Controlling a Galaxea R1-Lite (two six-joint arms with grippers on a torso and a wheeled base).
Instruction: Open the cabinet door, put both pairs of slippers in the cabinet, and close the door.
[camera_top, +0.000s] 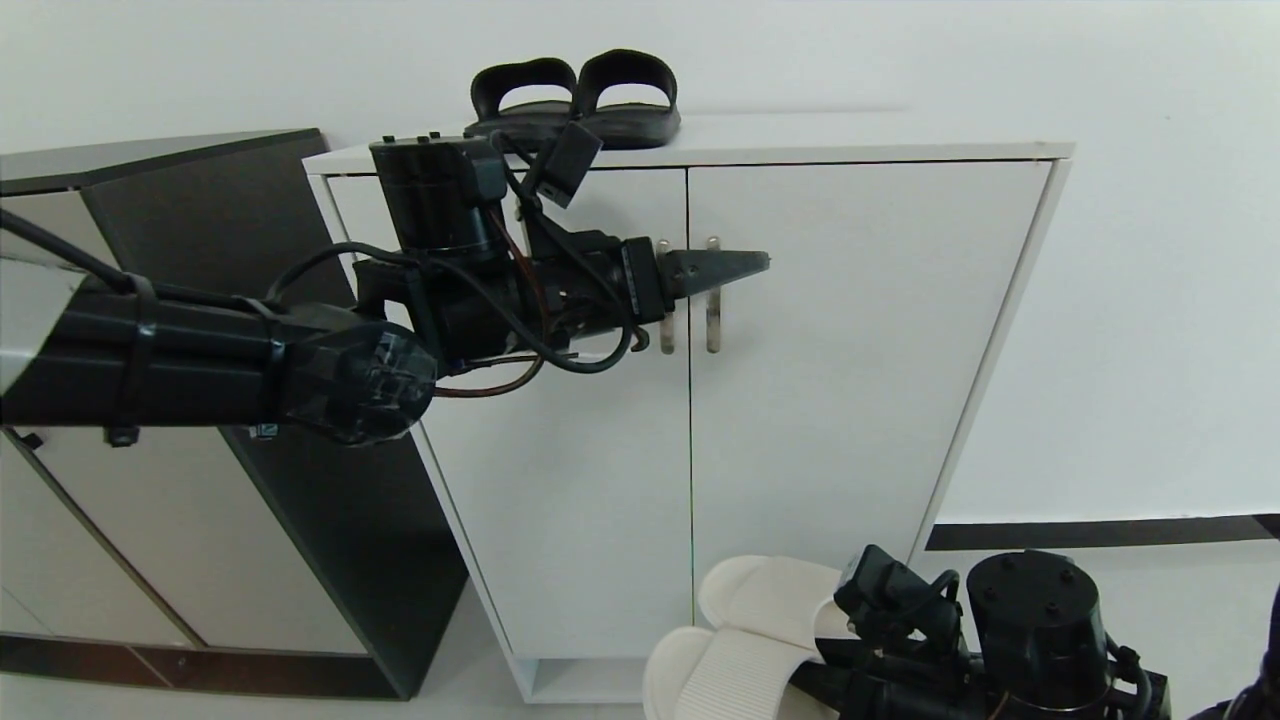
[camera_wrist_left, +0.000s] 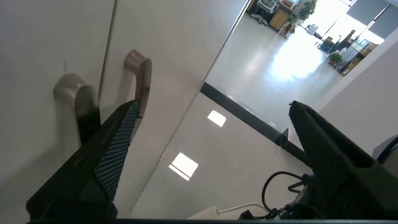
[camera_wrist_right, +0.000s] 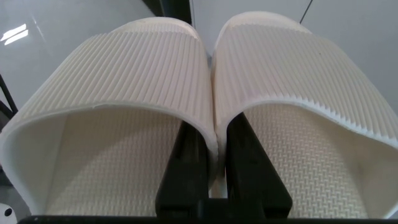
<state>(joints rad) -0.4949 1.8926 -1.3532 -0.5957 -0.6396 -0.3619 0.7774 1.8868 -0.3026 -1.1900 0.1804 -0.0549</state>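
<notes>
At the foot of the white cabinet (camera_top: 900, 135), the white slippers (camera_top: 745, 640) are hanging as a pair in the right gripper (camera_wrist_right: 214, 155), which is clenching their two inner side walls together between its fingers. The black slippers (camera_top: 575, 95) are lying side by side on the cabinet top, toward its left end. Both doors (camera_top: 560, 450) are standing closed, with the two vertical handles (camera_top: 713, 320) sitting just beside each other at the centre seam.

The left gripper (camera_top: 750, 265) is hovering at handle height, its fingers spread wide and grasping nothing. In the left wrist view one finger (camera_wrist_left: 106, 162) is lying close against a handle, though contact cannot be confirmed. A dark cabinet (camera_top: 250, 230) is standing just beside the white one on the left.

Step in hand, as judged: door opening, at the approach stage, with no slippers stowed. The next move is calling for the spread fingers to be brought around one handle only, closed on it, then drawn outward along the door's hinge arc. The held pair is sitting low in front of the right door, so clearance there is needing attention before that door is swung.
</notes>
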